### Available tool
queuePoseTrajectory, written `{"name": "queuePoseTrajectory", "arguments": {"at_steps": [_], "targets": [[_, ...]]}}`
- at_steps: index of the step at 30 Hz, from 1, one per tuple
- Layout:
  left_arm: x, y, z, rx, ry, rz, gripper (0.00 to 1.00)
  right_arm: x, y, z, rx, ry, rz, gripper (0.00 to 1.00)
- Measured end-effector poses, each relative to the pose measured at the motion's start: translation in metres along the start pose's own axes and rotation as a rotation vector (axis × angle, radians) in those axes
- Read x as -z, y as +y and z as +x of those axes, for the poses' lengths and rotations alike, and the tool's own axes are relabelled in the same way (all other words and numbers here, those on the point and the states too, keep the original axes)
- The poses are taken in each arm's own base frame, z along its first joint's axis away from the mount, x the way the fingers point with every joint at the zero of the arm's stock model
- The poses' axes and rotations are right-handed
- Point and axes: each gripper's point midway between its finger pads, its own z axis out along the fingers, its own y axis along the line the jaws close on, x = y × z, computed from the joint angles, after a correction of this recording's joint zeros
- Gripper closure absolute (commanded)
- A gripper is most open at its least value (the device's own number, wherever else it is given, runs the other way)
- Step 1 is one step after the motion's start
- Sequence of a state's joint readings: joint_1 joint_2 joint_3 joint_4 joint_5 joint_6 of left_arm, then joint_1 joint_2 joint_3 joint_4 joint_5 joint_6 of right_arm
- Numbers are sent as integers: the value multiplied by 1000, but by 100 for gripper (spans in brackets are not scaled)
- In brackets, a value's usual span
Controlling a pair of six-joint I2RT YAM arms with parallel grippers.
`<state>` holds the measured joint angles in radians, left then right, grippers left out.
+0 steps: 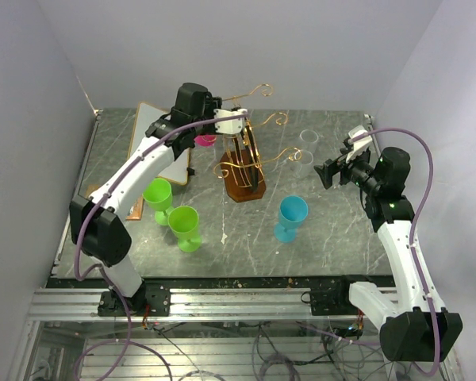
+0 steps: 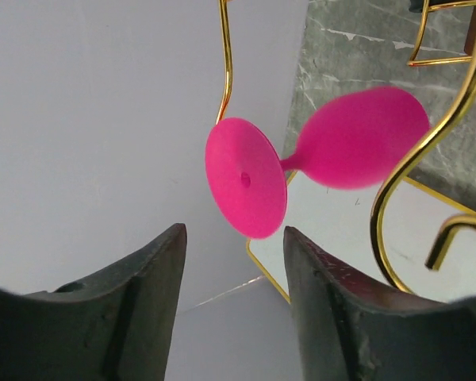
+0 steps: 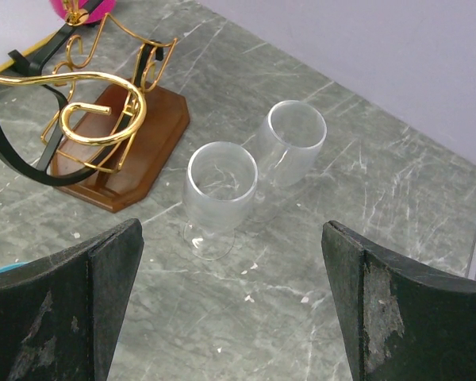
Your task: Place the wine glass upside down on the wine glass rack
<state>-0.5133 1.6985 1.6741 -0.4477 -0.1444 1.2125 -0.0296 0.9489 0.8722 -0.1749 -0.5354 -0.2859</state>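
Hanging looks done: wine glass (image 2: 357,139) seemingly caught on left arm of wine glass rack (image 1: 243,188), left gripper (image 2: 233,242) spread, clear of it; next, straight retreat avoiding wire.

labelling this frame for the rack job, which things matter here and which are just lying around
In the job:
pink wine glass, among the gold wires
wine glass rack
left end effector, open, just off the glass's foot

Lying about:
near green glass
far green glass
blue glass
near clear glass
far clear glass
flat board at the left rear
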Motion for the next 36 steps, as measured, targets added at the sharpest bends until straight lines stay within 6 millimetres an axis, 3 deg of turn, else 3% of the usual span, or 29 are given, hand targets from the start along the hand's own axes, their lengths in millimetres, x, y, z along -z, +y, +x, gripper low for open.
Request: {"name": "queuePoseTrajectory", "arguments": {"at_steps": [6, 16, 25, 29, 33, 36], "targets": [[19, 2, 2, 12, -9, -17, 22, 1, -1, 0, -2, -1, 1, 5], [49, -9, 7, 49, -27, -20, 11, 0, -1, 6, -10, 7, -1, 5], [94, -18, 21, 274, -11, -59, 9, -3, -2, 11, -18, 19, -2, 5], [123, -26, 45, 465, 25, -64, 10, -3, -2, 11, -18, 19, -4, 5], [146, -42, 101, 656, 121, -30, 13, -4, -2, 12, -20, 21, -9, 5], [153, -70, 141, 789, 202, 68, 18, -5, -2, 14, -22, 25, -11, 5]]}}
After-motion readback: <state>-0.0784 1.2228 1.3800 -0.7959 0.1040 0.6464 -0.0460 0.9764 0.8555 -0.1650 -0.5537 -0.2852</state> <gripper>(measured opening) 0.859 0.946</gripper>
